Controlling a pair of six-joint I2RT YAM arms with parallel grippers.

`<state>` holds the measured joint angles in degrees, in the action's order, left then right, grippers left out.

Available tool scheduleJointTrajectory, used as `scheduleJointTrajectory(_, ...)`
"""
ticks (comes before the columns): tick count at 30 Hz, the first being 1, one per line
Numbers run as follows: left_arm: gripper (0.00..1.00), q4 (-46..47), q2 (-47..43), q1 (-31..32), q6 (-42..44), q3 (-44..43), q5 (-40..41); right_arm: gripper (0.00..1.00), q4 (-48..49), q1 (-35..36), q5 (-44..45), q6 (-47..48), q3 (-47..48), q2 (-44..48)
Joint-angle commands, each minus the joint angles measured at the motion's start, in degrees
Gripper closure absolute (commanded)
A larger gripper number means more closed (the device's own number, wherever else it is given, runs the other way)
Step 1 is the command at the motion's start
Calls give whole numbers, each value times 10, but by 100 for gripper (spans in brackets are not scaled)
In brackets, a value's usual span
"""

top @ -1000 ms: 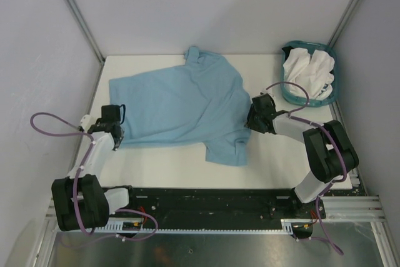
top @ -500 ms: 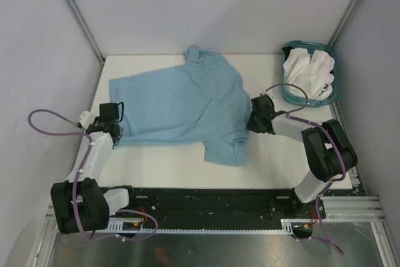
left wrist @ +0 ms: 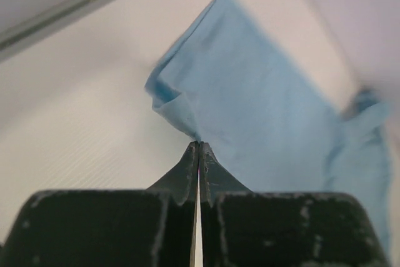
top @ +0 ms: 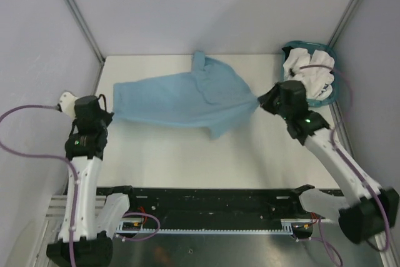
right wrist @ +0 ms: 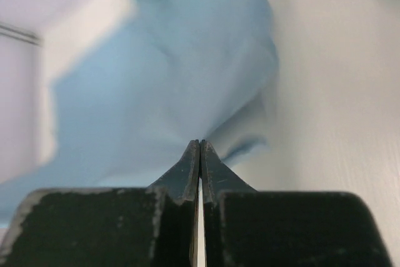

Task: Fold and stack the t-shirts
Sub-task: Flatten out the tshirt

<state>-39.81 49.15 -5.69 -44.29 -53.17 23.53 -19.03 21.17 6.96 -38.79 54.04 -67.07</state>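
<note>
Light blue cloth fills the middle of the scene: the light blue t-shirt (top: 181,98) is pulled out lengthwise between the two arms above the table (top: 187,154), with one flap hanging lower near its right end; whether that flap touches the surface cannot be told from above. No print shows on the side facing the overhead camera; the cloth reads as plain blue, with a ridge of folds at the far edge near its middle.

The left end effector (top: 109,115) is closed on the shirt's left edge; in its wrist view the two dark fingers meet with no gap and a pinched corner of blue cloth rises from their tips. The right end effector (top: 264,99) is likewise clamped on the shirt's right end, where the cloth gathers to a narrow point; its wrist view is blurred, so the shirt there is only a soft blue mass, but the fingers are plainly pressed together on the cloth.

At the far right corner stands the basket (top: 289,47), holding crumpled white t-shirts (top: 315,67); the right wrist and a purple cable cover part of its near side, and how many shirts lie in it cannot be counted. The left arm's elbow is cut off at the bottom of the overhead view.
</note>
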Motion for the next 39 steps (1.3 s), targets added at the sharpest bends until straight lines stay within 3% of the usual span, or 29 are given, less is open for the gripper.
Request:
scheduleJointTrajectory(1, 100, 12, -74, 4, 56, -86, -29, 100, -50, 14, 56, -4, 89, 121)
scheduleJointTrajectory(8, 100, 15, -90, 4, 33, -197, -49, 100, -61, 60, 109, 39, 206, 163)
scheduleJointTrajectory(13, 100, 42, -5, 4, 9, -253, -55, 100, -4, 52, 126, 91, 267, 82)
scheduleJointTrajectory(18, 100, 108, 135, 7, 1, -305, -73, 100, 71, 2, 87, 112, 359, -68)
scheduleJointTrajectory(24, 100, 136, 340, 18, 20, -530, -98, 100, 80, -43, 59, 127, 606, -269)
scheduleJointTrajectory(29, 100, 135, 440, 22, 45, -762, -108, 100, 34, -64, 52, 124, 822, -343)
scheduleJointTrajectory(32, 100, 136, 448, 22, 54, -839, -107, 100, 50, -67, 55, 121, 815, -309)
scheduleJointTrajectory(34, 100, 136, 431, 22, 57, -830, -102, 100, 60, -66, 56, 121, 766, -274)
scheduleJointTrajectory(39, 100, 136, 350, 21, 54, -640, -74, 100, 57, -69, 50, 94, 568, -186)
